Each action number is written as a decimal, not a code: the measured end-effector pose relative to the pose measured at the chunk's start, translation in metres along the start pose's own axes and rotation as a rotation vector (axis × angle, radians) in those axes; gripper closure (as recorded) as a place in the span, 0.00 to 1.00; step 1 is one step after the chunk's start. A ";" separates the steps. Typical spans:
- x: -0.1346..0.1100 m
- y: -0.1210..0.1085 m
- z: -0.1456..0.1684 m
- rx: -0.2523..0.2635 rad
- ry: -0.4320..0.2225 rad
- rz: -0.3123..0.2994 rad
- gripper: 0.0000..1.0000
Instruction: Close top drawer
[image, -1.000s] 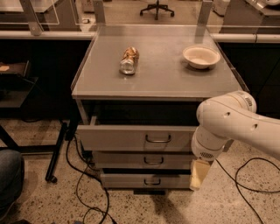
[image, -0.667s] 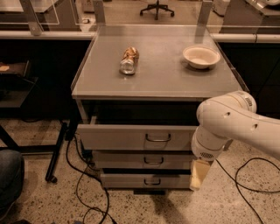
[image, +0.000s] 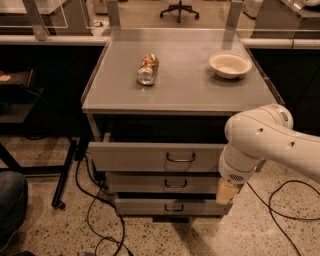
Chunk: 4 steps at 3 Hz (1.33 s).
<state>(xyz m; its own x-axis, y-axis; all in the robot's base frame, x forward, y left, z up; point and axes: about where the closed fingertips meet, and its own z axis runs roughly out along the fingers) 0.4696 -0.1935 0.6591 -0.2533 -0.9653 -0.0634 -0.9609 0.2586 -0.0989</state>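
The top drawer (image: 150, 156) is a wide grey metal drawer with a small dark wire handle (image: 180, 158) at its centre. It stands pulled out from the cabinet, with a dark gap behind its front panel. My white arm (image: 260, 145) reaches in from the right and bends down in front of the drawer's right end. The gripper (image: 226, 192) hangs at the arm's lower end, level with the middle drawer's right edge, below and to the right of the top drawer's handle.
Two more grey drawer fronts (image: 170, 184) sit below, the lowest one (image: 170, 206) slightly out. A crushed can (image: 148, 69) and a white bowl (image: 230, 64) lie on the cabinet top (image: 180, 90). Black cables (image: 95, 210) trail on the floor. A dark stand leg (image: 65, 175) is at left.
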 end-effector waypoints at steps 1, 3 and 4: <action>0.000 0.000 0.000 0.000 0.000 0.000 0.60; 0.001 -0.048 0.006 0.074 0.019 0.090 1.00; 0.002 -0.064 0.011 0.097 0.035 0.112 1.00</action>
<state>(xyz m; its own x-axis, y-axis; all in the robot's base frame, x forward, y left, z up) 0.5314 -0.2117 0.6545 -0.3638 -0.9304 -0.0449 -0.9114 0.3655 -0.1891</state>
